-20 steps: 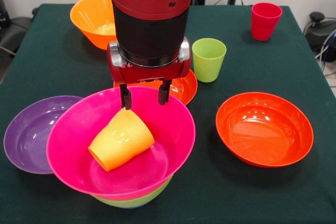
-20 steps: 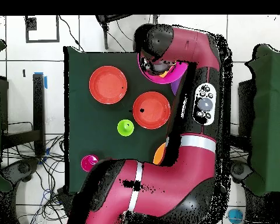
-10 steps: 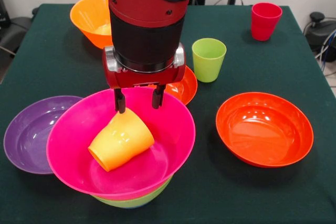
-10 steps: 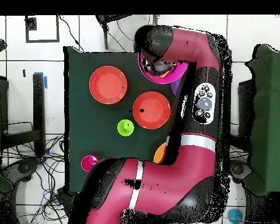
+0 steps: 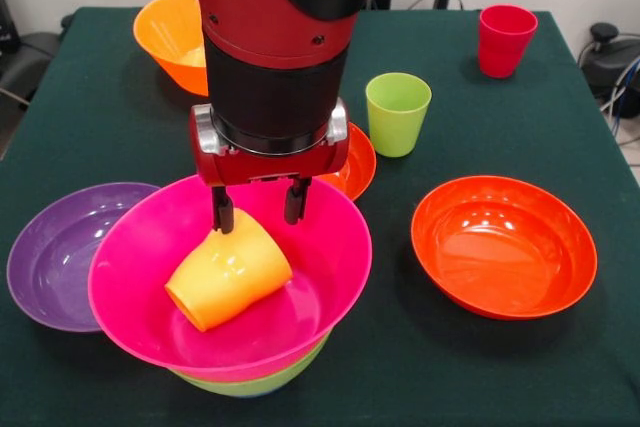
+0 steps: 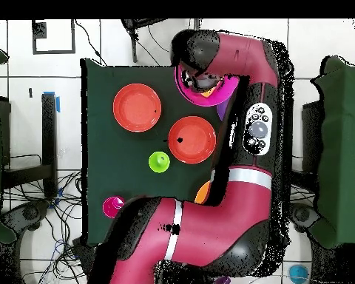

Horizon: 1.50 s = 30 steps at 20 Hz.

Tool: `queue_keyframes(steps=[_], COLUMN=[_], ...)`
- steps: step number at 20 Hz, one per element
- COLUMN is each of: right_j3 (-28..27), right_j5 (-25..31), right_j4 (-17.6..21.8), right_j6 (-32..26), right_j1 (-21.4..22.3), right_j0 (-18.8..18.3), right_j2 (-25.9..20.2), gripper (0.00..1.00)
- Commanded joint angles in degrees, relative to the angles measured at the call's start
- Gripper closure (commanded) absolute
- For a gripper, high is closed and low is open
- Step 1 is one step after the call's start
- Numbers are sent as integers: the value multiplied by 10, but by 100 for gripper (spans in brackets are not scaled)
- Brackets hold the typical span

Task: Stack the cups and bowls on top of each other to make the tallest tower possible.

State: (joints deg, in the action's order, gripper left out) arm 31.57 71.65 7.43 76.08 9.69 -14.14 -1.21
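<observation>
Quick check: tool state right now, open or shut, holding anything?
Tool: open, holding nothing; its fingers straddle the upper end of the yellow-orange cup, which lies tipped inside the magenta bowl.

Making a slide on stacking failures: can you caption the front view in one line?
Open claw straddles a tipped yellow cup lying inside the magenta bowl, which sits nested on a green bowl.
</observation>
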Motion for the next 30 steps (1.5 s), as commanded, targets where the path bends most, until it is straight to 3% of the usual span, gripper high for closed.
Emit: queue_keyframes(steps=[1,16,26,27,30], right_j3=[6,1,49,59,69], right_j5=[-8,-17,-54,-61,-67], right_j4=[41,47,49,48,51], right_j6=[-205,-218,-190,-176,-160], right_j1=[-13,-17,11,15,23], right_j0=[-17,-29,-30,-29,-23], right_j2=[-58,-60,-49,-47,-40], gripper=[0,0,0,100,100])
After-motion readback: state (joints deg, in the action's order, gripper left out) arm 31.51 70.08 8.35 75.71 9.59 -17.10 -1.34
